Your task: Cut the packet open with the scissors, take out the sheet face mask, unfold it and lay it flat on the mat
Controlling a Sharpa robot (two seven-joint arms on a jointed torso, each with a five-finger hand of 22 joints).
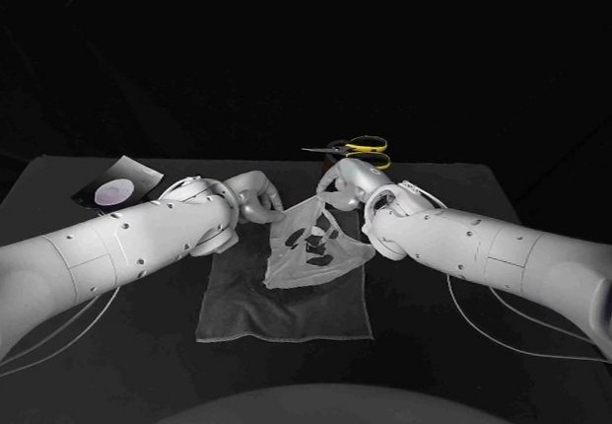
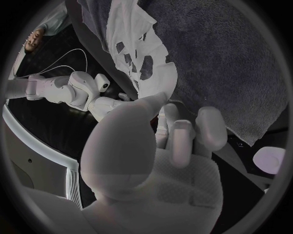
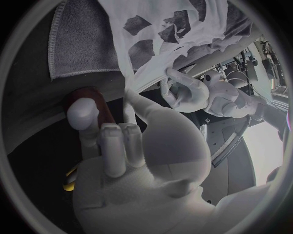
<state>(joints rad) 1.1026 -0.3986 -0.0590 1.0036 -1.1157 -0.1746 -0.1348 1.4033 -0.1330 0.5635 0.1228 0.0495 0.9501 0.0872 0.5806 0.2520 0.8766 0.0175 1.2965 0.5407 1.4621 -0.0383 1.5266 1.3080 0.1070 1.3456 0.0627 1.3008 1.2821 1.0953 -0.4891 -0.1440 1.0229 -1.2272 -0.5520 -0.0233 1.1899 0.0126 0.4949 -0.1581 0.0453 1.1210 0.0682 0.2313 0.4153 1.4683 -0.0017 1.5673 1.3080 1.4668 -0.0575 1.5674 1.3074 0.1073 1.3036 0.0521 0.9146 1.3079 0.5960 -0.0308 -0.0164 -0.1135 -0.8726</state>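
Mask (image 1: 313, 249) hangs from left hand (image 1: 251, 196) and right hand (image 1: 349, 184), probably touching mat (image 1: 277, 314).

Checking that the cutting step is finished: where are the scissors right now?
In the head view the scissors lie near the far edge of the table, just beyond the right hand, which holds the sheet face mask above the mat.
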